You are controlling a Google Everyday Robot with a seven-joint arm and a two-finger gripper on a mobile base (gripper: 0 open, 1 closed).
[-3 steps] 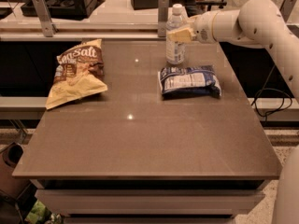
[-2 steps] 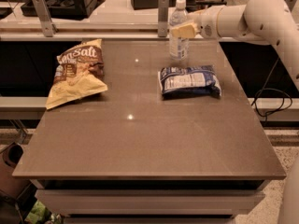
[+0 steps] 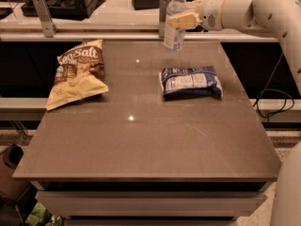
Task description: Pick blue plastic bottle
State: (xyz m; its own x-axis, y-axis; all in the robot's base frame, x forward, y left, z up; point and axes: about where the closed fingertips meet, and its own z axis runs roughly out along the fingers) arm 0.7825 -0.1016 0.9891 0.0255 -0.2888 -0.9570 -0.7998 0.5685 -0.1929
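The blue plastic bottle (image 3: 174, 20), clear with a white cap and a pale label, hangs tilted in the air above the far part of the brown table (image 3: 146, 140). My gripper (image 3: 181, 20) is shut on its middle, reaching in from the right on the white arm (image 3: 244, 11). The bottle's base is clear of the tabletop.
A flat blue-white snack packet (image 3: 190, 81) lies just below and right of the bottle. A yellow-brown chip bag (image 3: 77, 72) lies at the far left. A rail with metal posts (image 3: 42, 15) runs behind the table. A cable (image 3: 275, 98) hangs at the right.
The gripper has lifted the bottle off the table and carried it up and slightly left; it now tilts in the air.
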